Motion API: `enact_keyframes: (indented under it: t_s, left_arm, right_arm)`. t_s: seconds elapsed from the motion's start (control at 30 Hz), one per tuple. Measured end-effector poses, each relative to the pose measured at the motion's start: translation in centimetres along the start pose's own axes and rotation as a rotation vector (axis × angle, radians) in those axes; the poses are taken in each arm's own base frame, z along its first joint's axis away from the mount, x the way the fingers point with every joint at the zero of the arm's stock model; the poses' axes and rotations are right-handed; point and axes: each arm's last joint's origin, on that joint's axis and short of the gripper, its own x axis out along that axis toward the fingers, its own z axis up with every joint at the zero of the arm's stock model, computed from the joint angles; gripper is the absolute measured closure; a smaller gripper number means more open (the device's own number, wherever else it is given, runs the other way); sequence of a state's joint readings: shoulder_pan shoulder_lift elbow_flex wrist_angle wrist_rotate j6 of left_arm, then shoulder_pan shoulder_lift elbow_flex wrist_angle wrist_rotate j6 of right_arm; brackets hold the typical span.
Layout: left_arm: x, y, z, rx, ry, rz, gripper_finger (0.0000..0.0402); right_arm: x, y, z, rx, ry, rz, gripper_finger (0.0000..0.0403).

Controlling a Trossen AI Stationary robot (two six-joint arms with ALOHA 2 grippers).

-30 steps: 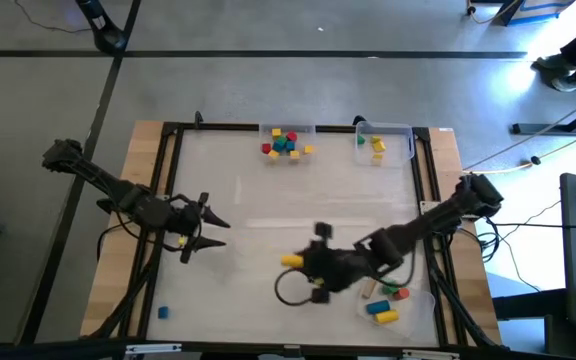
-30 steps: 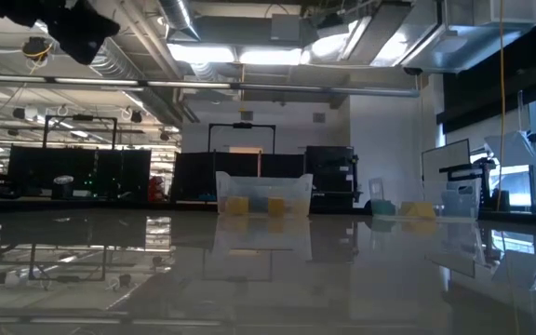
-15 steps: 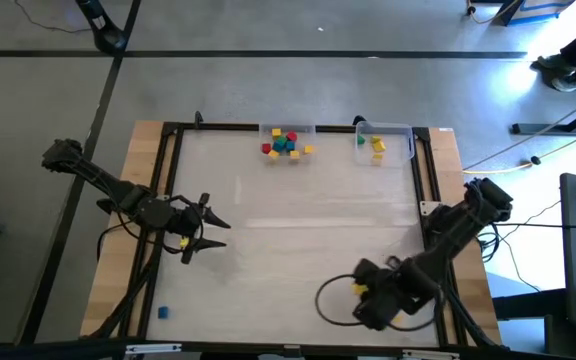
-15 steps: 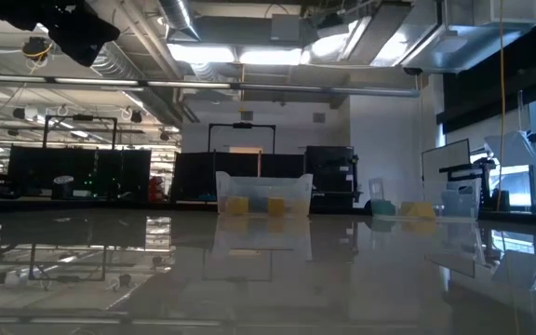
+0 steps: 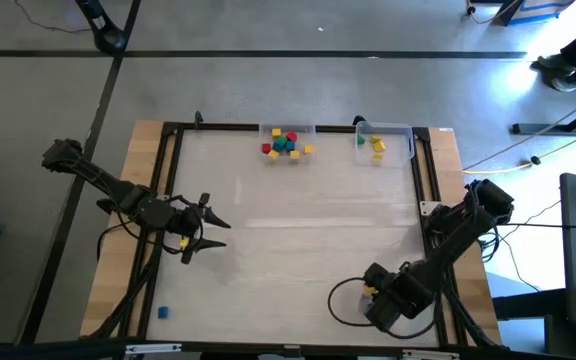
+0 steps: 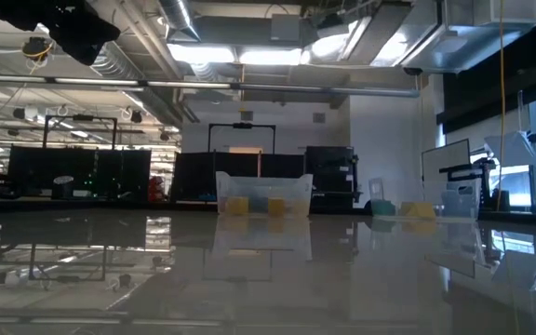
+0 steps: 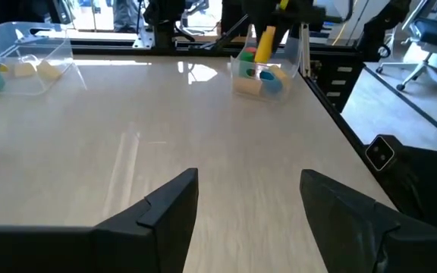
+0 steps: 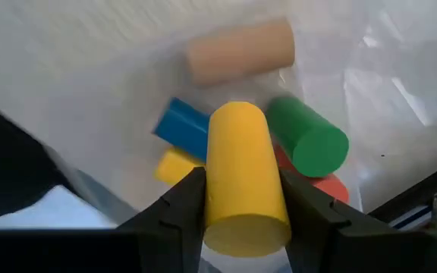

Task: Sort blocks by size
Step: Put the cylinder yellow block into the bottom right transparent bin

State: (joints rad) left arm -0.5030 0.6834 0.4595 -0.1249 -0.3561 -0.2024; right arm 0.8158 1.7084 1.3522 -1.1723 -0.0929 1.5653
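My right gripper (image 5: 376, 298) hangs over the near right corner, pointing down, shut on a yellow cylinder block (image 8: 241, 174). Below it a clear tray (image 7: 258, 82) holds tan (image 8: 241, 49), blue (image 8: 182, 127), green (image 8: 308, 136), red and yellow blocks lying on its floor. In the high view the arm hides this tray. Two clear trays stand at the far edge. One (image 5: 288, 128) holds several small blocks, the other (image 5: 396, 130) a few yellow and green ones. My left gripper (image 5: 211, 232) waits open above the table's left side. My right gripper pinches the yellow cylinder by its round side (image 8: 217, 189) between its two fingers (image 8: 184, 201). They come from above and point down. The cylinder runs roughly along the fingers and hangs below them (image 7: 265, 44), lifted clear above the blocks in the tray.
A single blue block (image 5: 163, 312) lies on the white table top at the near left, just inside the black frame (image 5: 168, 180). The wide table top (image 5: 298, 230) between the arms is bare. A black cable (image 5: 343, 300) loops beside my right gripper.
My right gripper has carried the yellow cylinder from the near middle of the table toward the right and near edges, until it stood over the near right tray. On the way it sank and tipped from nearly level to pointing down. The cylinder stayed in its hold.
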Motion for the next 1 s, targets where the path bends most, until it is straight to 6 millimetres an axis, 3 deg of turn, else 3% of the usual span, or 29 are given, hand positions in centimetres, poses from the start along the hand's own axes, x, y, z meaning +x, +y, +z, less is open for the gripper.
enact_keyframes:
  t_s: [0.2, 0.57, 0.77, 1.0]
  left_arm:
    - [0.0, 0.0, 0.0, 0.000, 0.000, 0.000, 0.0183]
    - [0.0, 0.0, 0.0, 0.000, 0.000, 0.000, 0.0183]
    - [0.0, 0.0, 0.0, 0.000, -0.001, 0.000, 0.0183]
    - [0.0, 0.0, 0.1, -0.005, -0.013, 0.002, 0.0183]
  right_arm:
    - [2.8, -1.0, 1.0, -0.010, 0.045, -0.031, 0.0262]
    - [5.3, -2.0, 2.3, 0.003, 0.082, -0.031, 0.0262]
    - [5.8, -2.4, 2.4, 0.029, 0.079, -0.046, 0.0249]
    - [5.0, -2.3, 2.1, 0.024, 0.156, -0.032, 0.0188]
